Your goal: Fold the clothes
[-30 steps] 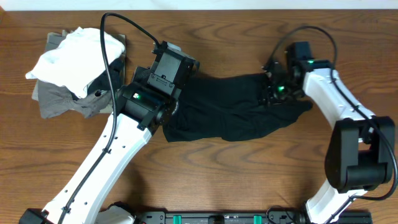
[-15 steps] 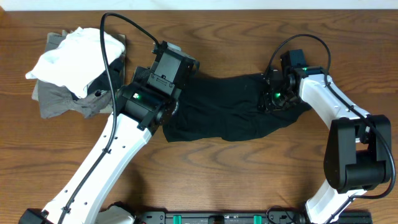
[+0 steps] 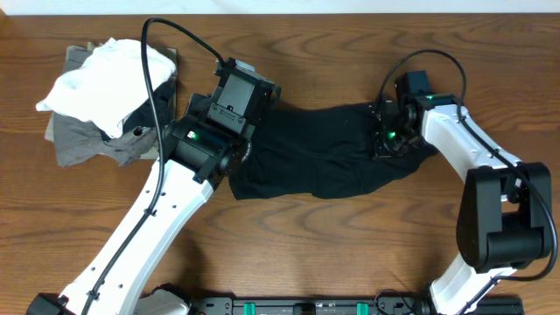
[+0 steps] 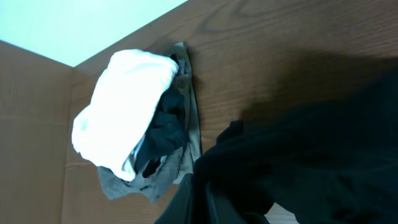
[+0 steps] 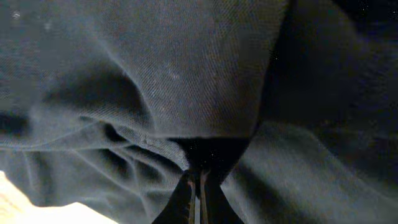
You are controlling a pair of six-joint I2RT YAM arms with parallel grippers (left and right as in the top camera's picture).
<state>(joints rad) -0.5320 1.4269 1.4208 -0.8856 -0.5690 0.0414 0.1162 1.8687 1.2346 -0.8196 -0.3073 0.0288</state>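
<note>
Black cloth spans the middle of the wooden table (image 3: 306, 245): this is the black shirt (image 3: 315, 162), lying rumpled and drawn out sideways between your two arms, not yet folded. Your left gripper (image 4: 200, 202) sits at the shirt's left end. In the left wrist view its jaws are pressed together with dark cloth bunched around the tips; from overhead the wrist housing hides the fingers. Your right gripper (image 5: 198, 193) is down on the shirt's right end, jaws pinched tight on a small ridge of the weave. The ridge rises to a peak at the fingertips and sends creases outward. Toward the table's far left corner, a white garment (image 3: 101, 79) is heaped on a grey garment (image 3: 79, 144), with some darker cloth showing between them. That pile lies just beside your left arm; whether its edge touches the shirt you cannot tell.
</note>
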